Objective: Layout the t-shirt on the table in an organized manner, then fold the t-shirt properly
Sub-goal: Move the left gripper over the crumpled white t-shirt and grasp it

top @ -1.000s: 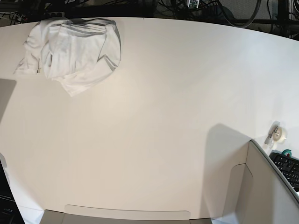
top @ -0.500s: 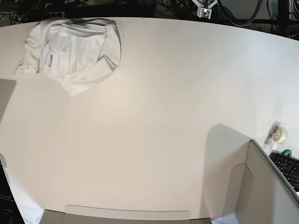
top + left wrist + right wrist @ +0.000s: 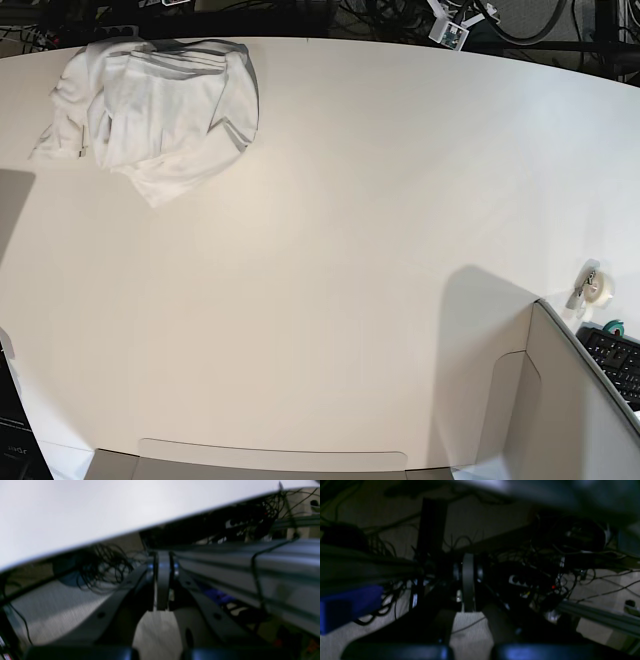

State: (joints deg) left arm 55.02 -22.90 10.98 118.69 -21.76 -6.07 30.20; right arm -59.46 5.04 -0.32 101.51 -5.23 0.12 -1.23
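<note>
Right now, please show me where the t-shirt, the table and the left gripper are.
t-shirt (image 3: 160,105), base view, middle of the crumpled cloth.
table (image 3: 350,270), base view, bare middle of the top.
left gripper (image 3: 163,580), left wrist view, between the shut fingertips.

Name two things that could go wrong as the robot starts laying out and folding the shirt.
1. The t-shirt lies bunched at the table's far corner near the edge; a careless pull might drag it off.
2. The left gripper and right gripper are shut beyond the table edge among cables; reaching in could snag one.
</note>
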